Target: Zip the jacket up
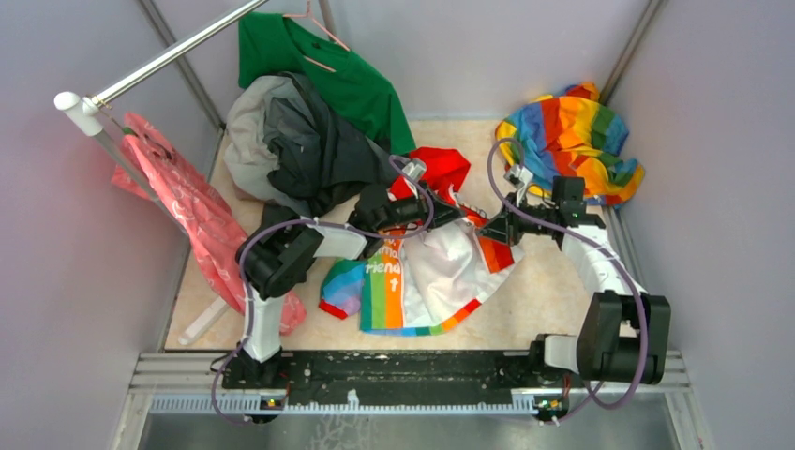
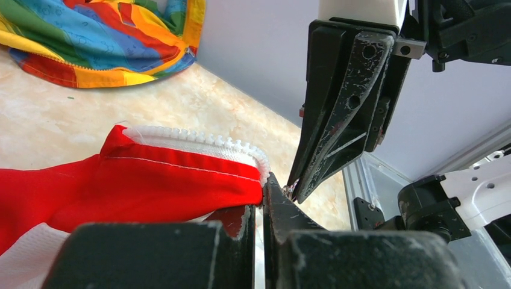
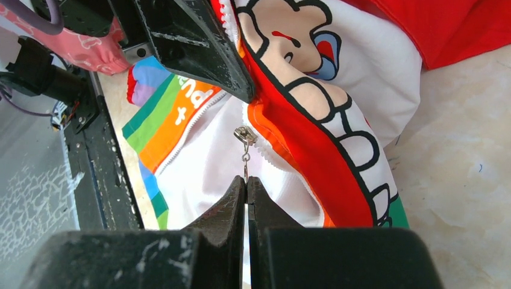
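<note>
The jacket (image 1: 433, 274) lies front up in the middle of the table, white with rainbow panels and a red hood (image 1: 441, 167). My left gripper (image 1: 462, 214) is shut on the red edge of the jacket (image 2: 150, 180) beside the white zipper teeth (image 2: 199, 139). My right gripper (image 3: 246, 180) is shut on the thin chain pull hanging from the zipper slider (image 3: 245, 133). The two grippers' tips nearly touch above the jacket's upper front. In the right wrist view plain white cloth lies below the slider.
An all-rainbow cloth (image 1: 572, 136) lies at the back right. A dark grey garment (image 1: 309, 145) and a green shirt (image 1: 323, 66) are piled at the back left. A pink garment (image 1: 192, 211) hangs from the rail (image 1: 169, 56) at left. Walls close in on three sides.
</note>
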